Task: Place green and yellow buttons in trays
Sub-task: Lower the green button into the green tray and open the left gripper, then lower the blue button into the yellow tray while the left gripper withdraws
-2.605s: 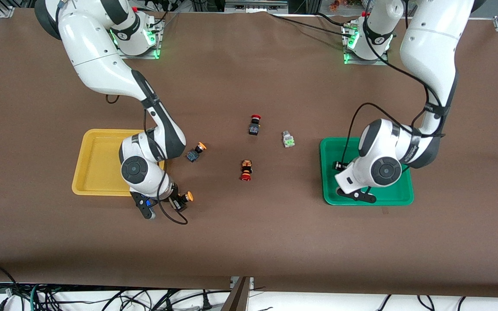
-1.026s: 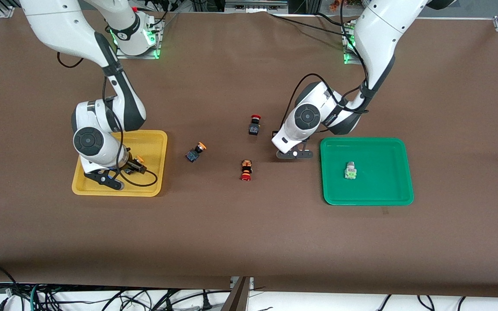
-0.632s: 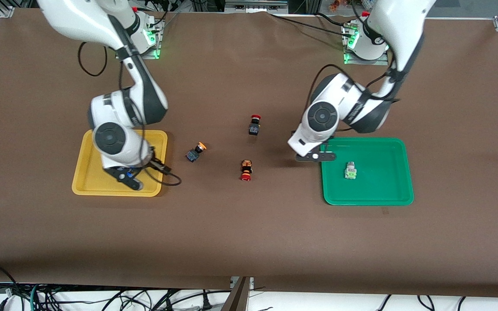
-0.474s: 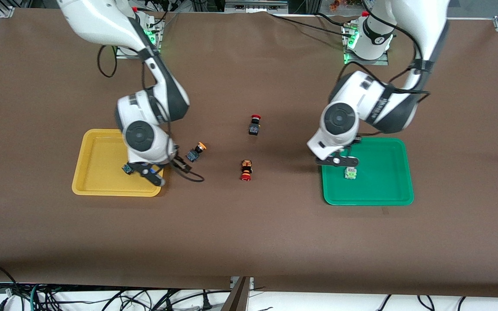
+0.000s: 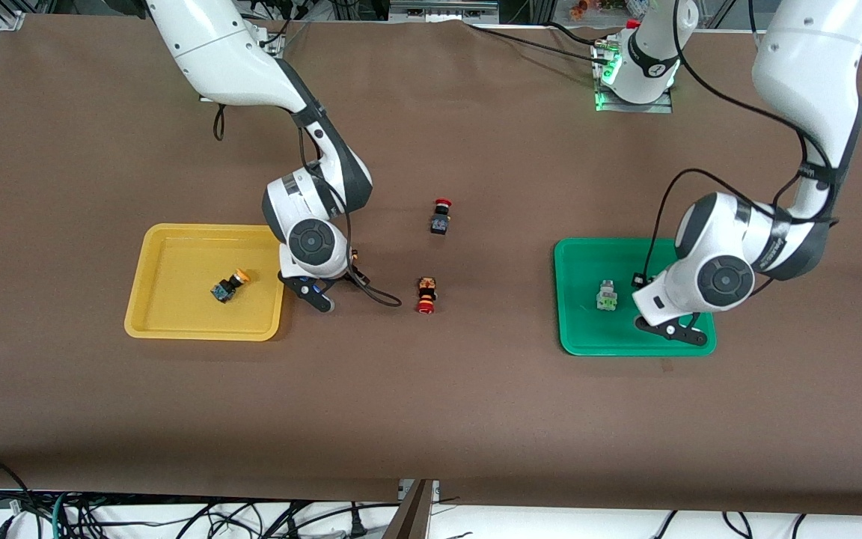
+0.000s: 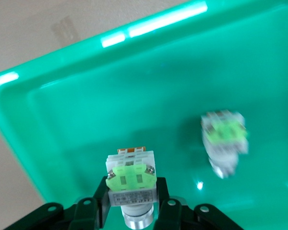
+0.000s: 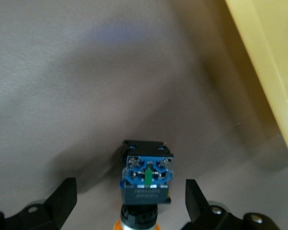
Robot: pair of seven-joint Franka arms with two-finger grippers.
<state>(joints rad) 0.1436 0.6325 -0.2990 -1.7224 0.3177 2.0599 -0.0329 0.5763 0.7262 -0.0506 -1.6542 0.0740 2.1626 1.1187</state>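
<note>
Gripping a green button [image 6: 131,179], left gripper [image 5: 669,327] sits low over the green tray [image 5: 588,340], beside 2nd green button [image 5: 607,296]. Right gripper [image 5: 316,290] – wide open, straddling a yellow button [image 7: 146,181], hidden in front view – beside yellow tray [image 5: 176,329] w/ another yellow button [image 5: 229,286].

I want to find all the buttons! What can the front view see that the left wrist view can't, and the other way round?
Only the front view shows the yellow tray with a yellow button in it, two red buttons on the table, and the right gripper beside the yellow tray.

Only the left wrist view shows a second green button gripped in the left gripper.

Both show the green tray and the green button lying in it.
</note>
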